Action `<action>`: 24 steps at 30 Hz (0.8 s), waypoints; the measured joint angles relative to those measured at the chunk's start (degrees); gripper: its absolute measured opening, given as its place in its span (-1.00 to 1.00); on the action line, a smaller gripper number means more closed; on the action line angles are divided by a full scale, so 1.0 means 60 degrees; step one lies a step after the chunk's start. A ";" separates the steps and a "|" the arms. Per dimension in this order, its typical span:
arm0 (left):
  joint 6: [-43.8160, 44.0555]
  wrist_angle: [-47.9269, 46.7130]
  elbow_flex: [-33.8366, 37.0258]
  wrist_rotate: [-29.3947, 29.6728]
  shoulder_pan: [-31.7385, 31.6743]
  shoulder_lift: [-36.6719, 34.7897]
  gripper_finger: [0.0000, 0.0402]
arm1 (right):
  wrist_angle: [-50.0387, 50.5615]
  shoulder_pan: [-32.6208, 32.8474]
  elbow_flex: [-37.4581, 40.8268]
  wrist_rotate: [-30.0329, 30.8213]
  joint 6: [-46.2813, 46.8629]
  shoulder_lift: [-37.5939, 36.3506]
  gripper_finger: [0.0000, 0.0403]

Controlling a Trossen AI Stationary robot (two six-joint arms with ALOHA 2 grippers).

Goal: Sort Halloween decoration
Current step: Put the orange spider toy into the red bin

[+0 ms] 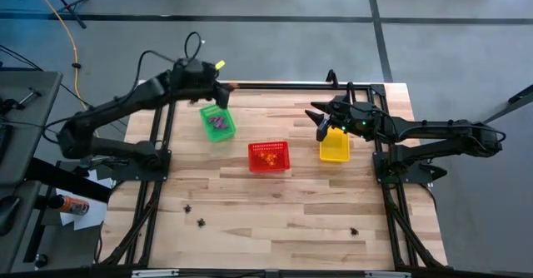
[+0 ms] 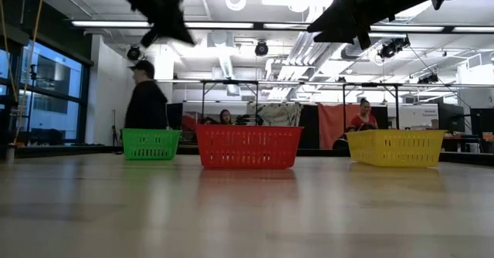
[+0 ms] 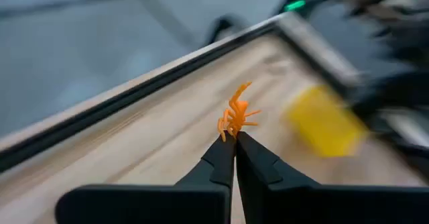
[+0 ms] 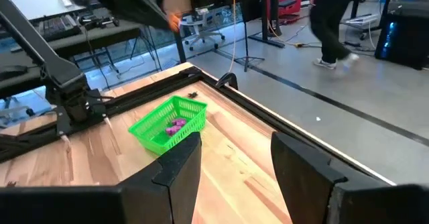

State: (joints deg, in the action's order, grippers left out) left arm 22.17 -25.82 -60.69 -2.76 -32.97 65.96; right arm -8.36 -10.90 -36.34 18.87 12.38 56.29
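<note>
The left wrist view alone showed the detail that mattered: the left gripper (image 3: 234, 135) had its two dark fingers pressed together on a small orange trinket (image 3: 236, 115), a spiky, spider-like piece held at the very tips above the wooden table (image 3: 154, 143), with the yellow basket (image 3: 326, 125) blurred beyond it. The high view placed that gripper (image 1: 223, 95) near the table's far edge, just beside the green basket (image 1: 217, 122), though the trinket was barely visible there. From above, purple trinkets (image 1: 218, 121) lay in the green basket, orange trinkets (image 1: 268, 155) in the red basket (image 1: 269, 156), and three black trinkets (image 1: 201, 222) sat loose on the near part of the table, well apart from the baskets. The right gripper (image 1: 320, 121) hung beside the yellow basket, and the right wrist view showed its fingers (image 4: 179, 163) spread apart and holding nothing. The low view lined up the three baskets in a row but hid their contents, and showed a person (image 2: 146, 97) walking behind the green one.
</note>
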 joint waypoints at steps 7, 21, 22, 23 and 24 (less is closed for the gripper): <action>-0.0222 0.1476 0.0026 0.0791 0.2573 -0.0760 -1.00 | -0.0471 -0.0004 -0.0002 -0.0969 0.1191 -0.0004 -0.12; 0.0394 0.9575 0.5485 -0.0073 0.4404 -0.2066 -1.00 | -0.2739 0.0800 0.0000 -0.3963 0.1593 -0.0004 -0.12; 0.0099 0.9458 0.5494 -0.0388 0.4404 -0.2078 -1.00 | -0.2810 0.0950 0.0000 -0.3963 0.1481 -0.0004 -0.12; -0.0205 0.9430 0.5497 -0.0710 0.4404 -0.2085 -1.00 | -0.2863 0.1090 0.0000 -0.3963 0.1340 -0.0004 -0.12; -0.0430 0.9485 0.5494 -0.1043 0.4404 -0.2103 -1.00 | -0.2878 0.1224 0.0000 -0.3963 0.1191 -0.0004 -0.12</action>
State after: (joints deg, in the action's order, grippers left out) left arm 19.60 31.09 -27.72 -9.02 -6.55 53.35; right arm -25.63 -3.55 -36.34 -4.91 19.53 56.27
